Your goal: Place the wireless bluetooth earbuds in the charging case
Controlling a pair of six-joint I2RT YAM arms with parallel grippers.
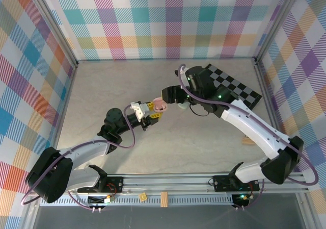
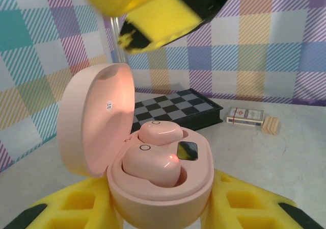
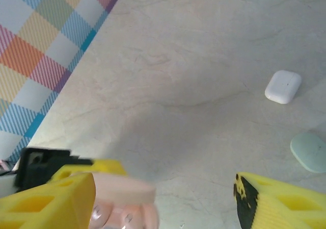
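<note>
Plaid walls, marble tabletop [image 1: 204,142]. Left pincer [image 1: 152,113] clamps the open case [image 2: 159,191]; both buds [image 2: 152,166] sit in it. Right pincer [image 1: 164,102] is spread and empty at its 1 o'clock. Check buds are flush, back off straight, avoid the lid.

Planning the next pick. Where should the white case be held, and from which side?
Probably grip the white case across its narrower width, from above: it lies flat and closed on the table, sides free, mint case apart.
</note>
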